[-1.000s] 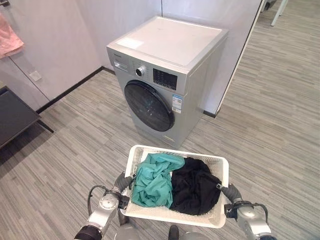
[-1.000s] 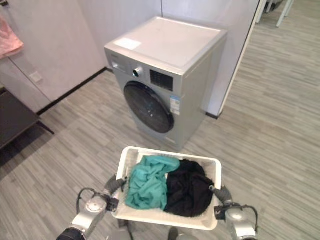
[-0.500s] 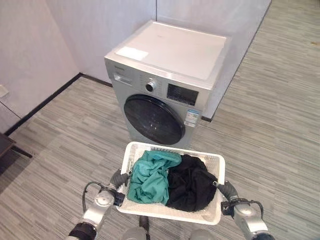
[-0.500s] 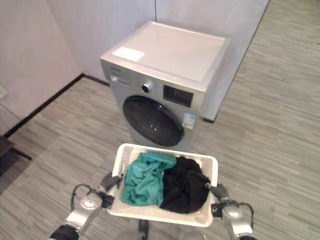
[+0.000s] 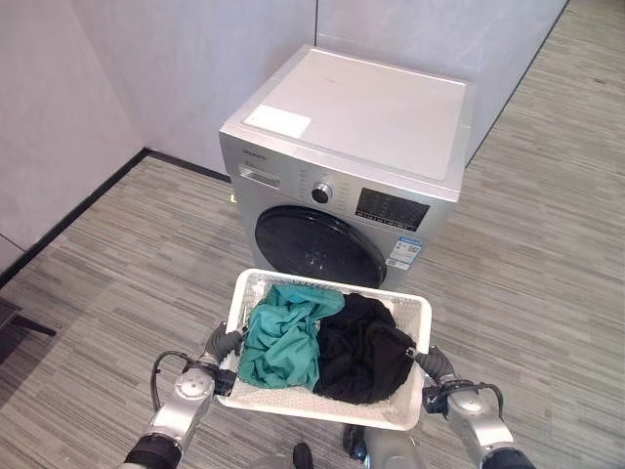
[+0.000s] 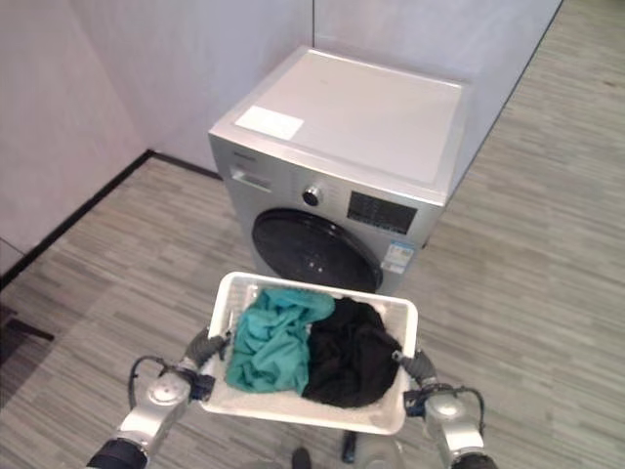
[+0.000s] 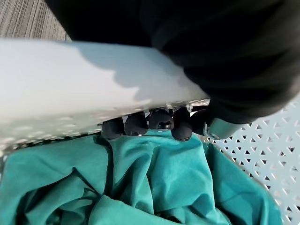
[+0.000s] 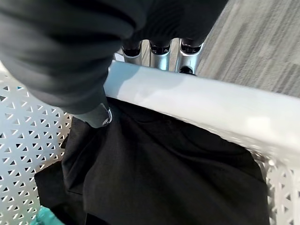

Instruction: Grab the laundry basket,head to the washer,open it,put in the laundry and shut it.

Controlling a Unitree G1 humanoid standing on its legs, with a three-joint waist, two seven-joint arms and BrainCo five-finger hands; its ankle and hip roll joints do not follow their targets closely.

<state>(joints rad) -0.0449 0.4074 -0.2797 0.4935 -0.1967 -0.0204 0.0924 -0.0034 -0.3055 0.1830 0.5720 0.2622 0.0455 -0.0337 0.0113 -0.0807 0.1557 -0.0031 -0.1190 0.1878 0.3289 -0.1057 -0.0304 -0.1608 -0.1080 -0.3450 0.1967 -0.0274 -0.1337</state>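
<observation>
Left hand (image 5: 224, 342) and right hand (image 5: 436, 365) gripping basket (image 5: 323, 412) ends, long axis crosswise

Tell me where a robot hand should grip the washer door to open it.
Hard to say: no handle shows on the round dark door of the washer. It is shut, facing the basket, which both robot hands hold. Likely a recess on the rim; which side it is on cannot be told, so confirm first.

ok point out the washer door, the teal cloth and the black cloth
washer door (image 5: 314, 246), left eye view, on the dark round glass
teal cloth (image 5: 281, 334), left eye view, mid-fold
black cloth (image 8: 164, 178), right wrist view, centre of the bundle
</observation>
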